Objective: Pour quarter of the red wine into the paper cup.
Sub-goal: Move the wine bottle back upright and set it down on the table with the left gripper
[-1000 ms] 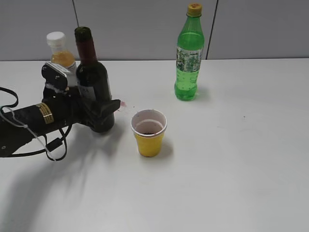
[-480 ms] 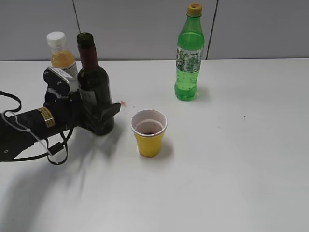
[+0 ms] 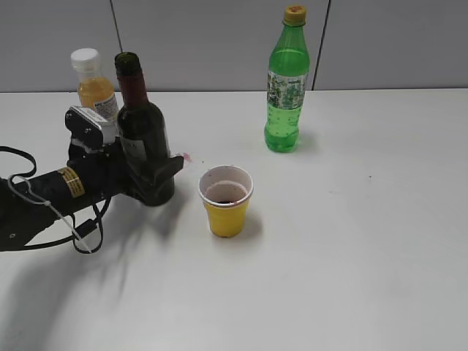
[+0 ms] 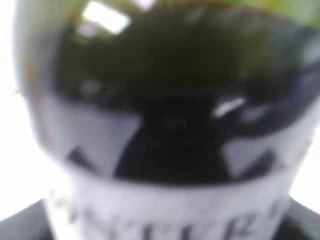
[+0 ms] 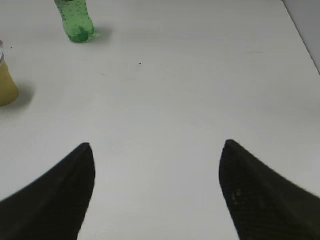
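Observation:
The red wine bottle (image 3: 139, 124), dark glass with a dark red neck and a white label, stands upright on the table at the left, its mouth uncapped. My left gripper (image 3: 157, 174) is shut round its lower body. The bottle fills the left wrist view (image 4: 170, 125), blurred. The yellow paper cup (image 3: 226, 203) stands just right of the bottle, with a little dark red liquid at its bottom. It also shows at the left edge of the right wrist view (image 5: 5, 85). My right gripper (image 5: 157, 170) is open and empty over bare table.
An orange juice bottle (image 3: 92, 84) with a white cap stands right behind the left gripper. A green soda bottle (image 3: 287, 88) with a yellow cap stands at the back centre and shows in the right wrist view (image 5: 75, 20). A small red spot lies on the white table (image 3: 351, 234).
The left gripper has lowered the wine bottle slightly and set it upright. The cup and the other bottles have not moved.

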